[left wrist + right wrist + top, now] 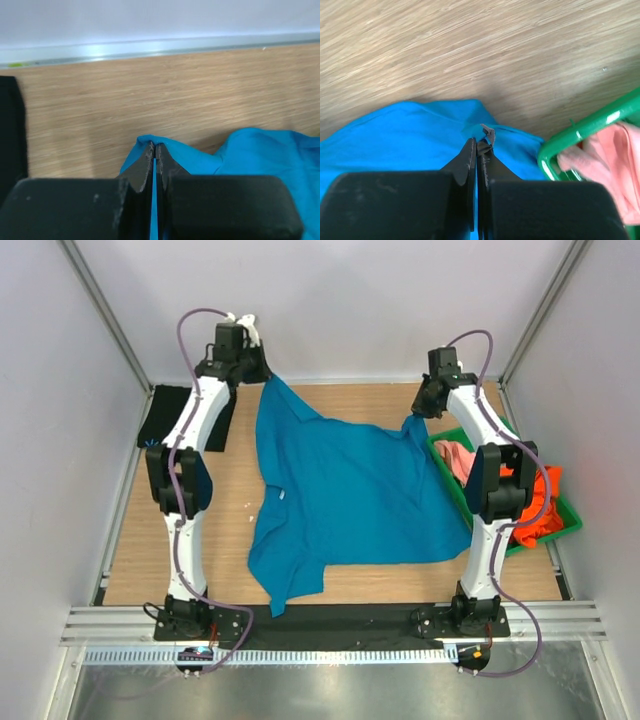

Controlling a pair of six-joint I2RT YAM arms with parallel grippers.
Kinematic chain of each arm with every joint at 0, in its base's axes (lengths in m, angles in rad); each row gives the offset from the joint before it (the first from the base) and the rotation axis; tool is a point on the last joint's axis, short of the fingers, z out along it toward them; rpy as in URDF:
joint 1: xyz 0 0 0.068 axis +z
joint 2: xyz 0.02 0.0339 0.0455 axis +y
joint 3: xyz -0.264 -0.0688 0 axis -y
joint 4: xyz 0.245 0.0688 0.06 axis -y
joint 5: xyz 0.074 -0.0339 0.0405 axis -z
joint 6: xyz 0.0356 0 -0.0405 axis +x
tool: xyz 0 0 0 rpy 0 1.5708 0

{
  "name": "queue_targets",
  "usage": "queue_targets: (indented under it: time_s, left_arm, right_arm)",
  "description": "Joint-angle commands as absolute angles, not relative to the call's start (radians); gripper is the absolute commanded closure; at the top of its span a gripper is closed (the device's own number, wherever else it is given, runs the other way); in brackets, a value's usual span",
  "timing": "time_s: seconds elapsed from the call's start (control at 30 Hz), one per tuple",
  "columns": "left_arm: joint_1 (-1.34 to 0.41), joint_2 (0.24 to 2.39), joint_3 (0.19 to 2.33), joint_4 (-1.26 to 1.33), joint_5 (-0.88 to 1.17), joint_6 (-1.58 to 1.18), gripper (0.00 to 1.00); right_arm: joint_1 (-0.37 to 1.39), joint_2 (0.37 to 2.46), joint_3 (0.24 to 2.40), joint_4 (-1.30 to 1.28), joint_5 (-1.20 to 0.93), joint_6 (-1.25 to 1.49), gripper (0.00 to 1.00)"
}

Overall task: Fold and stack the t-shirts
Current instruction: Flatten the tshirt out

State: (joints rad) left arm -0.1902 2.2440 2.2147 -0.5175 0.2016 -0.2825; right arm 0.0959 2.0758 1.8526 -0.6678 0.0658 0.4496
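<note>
Teal-blue t-shirt spread between outstretched arms, left gripper and right gripper each clamped on it.

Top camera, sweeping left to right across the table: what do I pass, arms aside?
black t-shirt → teal t-shirt → green tray, with the pink t-shirt in it → orange t-shirt, also in the tray.

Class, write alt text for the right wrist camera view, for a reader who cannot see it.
The right gripper is shut on the edge of a teal-blue t-shirt lying on a wooden table. At right, the corner of a green tray holds a pink t-shirt.
</note>
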Motion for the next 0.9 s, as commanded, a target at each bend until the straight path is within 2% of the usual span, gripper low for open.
queue_targets:
  time_s: [0.0, 0.2, 0.33, 0.57, 0.87]
  left_arm:
    - [-0.156, 1.976, 2.235, -0.457, 0.186, -0.296, 1.0]
    - [-0.133, 1.674, 2.174, -0.427, 0.144, -0.325, 1.0]
    - [-0.13, 1.46, 2.086, -0.407, 0.101, -0.331, 1.0]
    - [-0.136, 1.145, 2.049, -0.479, 0.028, -0.278, 1.0]
    - [-0.301, 1.005, 2.233, -0.561, -0.215, -0.074, 1.0]
  right_arm:
    - [0.094, 1.907, 1.884, -0.683, 0.032, 0.469, 0.99]
    - [0.124, 1.672, 1.879, -0.735, -0.044, 0.529, 0.99]
    - [0.185, 1.472, 1.856, -0.819, -0.022, 0.538, 0.99]
    - [0.233, 1.186, 1.907, -0.998, -0.077, 0.558, 0.98]
    - [0.233, 1.025, 1.97, -1.236, -0.132, 0.592, 0.98]
